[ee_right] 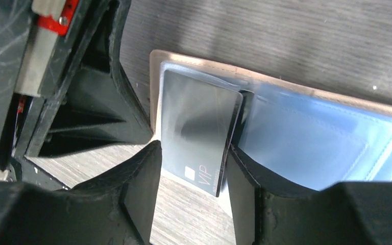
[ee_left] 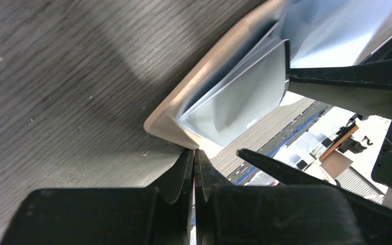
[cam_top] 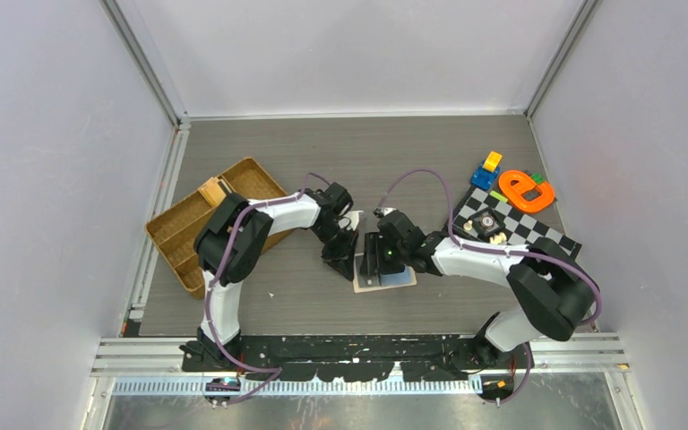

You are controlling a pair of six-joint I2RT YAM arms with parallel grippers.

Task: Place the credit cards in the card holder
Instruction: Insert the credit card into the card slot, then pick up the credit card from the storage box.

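Note:
The peach card holder (cam_top: 396, 280) lies open at the table's middle, its pale blue pockets (ee_right: 311, 138) facing up. My left gripper (ee_left: 195, 153) is shut, and its tips pinch the card holder's (ee_left: 166, 122) lifted corner edge. A grey credit card (ee_right: 199, 122) marked VIP sits with its far end tucked into the left pocket. My right gripper (ee_right: 194, 150) stands open around the card's near end. The card leans against the right finger (ee_right: 240, 178), with a gap to the left one. In the top view both grippers (cam_top: 340, 255) (cam_top: 378, 260) meet over the card holder.
A brown wicker tray (cam_top: 188, 228) holding a wooden block (cam_top: 212, 190) stands at the left. At the right lies a checkered mat (cam_top: 511, 224) with an orange letter-shaped toy (cam_top: 524, 190) and blue and yellow bricks (cam_top: 486, 170) behind it.

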